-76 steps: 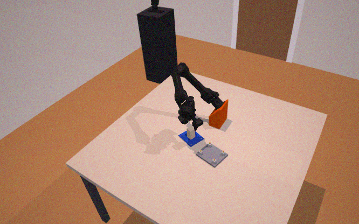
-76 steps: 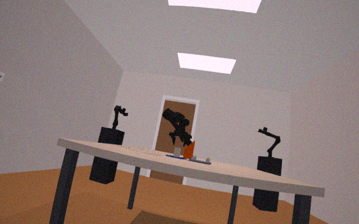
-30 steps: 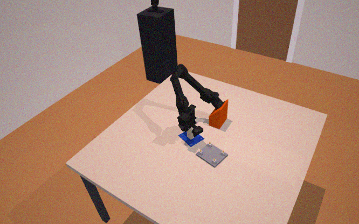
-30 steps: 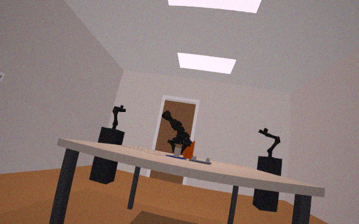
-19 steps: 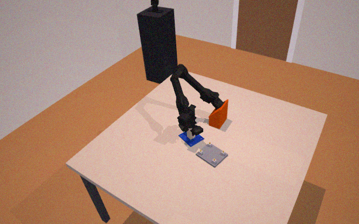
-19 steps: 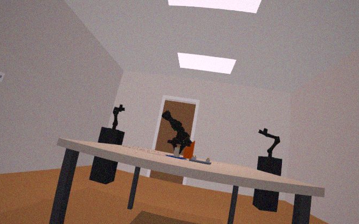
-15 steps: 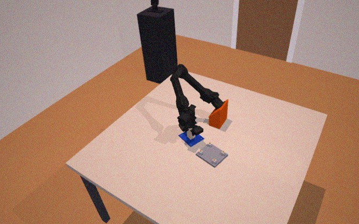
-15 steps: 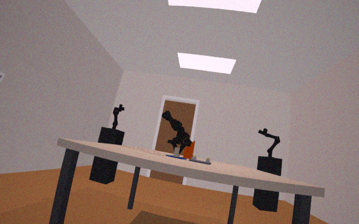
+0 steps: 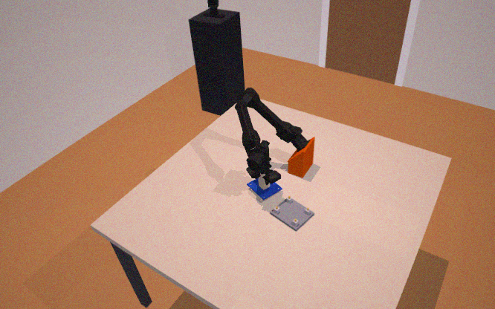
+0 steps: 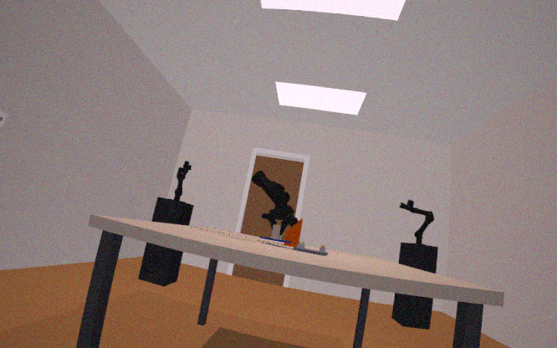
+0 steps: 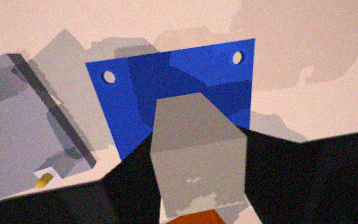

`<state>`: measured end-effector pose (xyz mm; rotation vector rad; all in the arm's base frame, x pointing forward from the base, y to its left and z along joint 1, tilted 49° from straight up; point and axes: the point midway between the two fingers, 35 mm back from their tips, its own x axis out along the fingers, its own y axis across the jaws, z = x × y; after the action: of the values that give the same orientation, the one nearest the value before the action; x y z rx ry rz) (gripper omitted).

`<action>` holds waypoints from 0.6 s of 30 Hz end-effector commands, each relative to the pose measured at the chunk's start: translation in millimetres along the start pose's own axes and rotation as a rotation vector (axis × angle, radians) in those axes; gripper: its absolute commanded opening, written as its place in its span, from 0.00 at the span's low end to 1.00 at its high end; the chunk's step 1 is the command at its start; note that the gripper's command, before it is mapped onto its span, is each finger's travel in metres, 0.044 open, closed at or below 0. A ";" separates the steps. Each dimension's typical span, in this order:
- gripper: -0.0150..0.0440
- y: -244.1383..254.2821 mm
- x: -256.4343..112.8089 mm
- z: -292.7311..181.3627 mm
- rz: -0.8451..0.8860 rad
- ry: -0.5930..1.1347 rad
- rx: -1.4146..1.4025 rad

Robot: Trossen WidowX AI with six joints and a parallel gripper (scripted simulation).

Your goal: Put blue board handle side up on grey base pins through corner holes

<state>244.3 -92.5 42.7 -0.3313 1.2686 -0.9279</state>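
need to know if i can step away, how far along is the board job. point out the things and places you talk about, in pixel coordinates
Done: the gripper (image 9: 264,179) (image 10: 276,228) (image 11: 185,129) is shut on the handle (image 9: 264,184) (image 10: 276,233) (image 11: 197,150).
In hand: the blue board (image 9: 264,194) (image 10: 268,238) (image 11: 180,70), seemingly just off the table, beside the grey base (image 9: 292,213) (image 10: 311,251) (image 11: 10,125).
Left: carry it over, fit its holes onto the exposed pins, let go, back away.
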 end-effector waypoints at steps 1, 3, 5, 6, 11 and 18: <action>0.25 0.8 -9.6 1.2 0.005 0.001 0.003; 0.25 0.7 -14.5 1.2 0.004 0.001 0.001; 0.25 0.5 -19.4 1.1 0.002 0.001 -0.001; 0.25 0.4 -21.9 1.1 0.002 0.002 -0.003; 0.25 -0.7 -34.3 0.6 -0.003 0.002 -0.008; 0.25 -3.4 -52.0 -0.5 -0.013 0.000 -0.015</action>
<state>242.2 -60.9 73.7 -0.3568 1.2779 -0.9289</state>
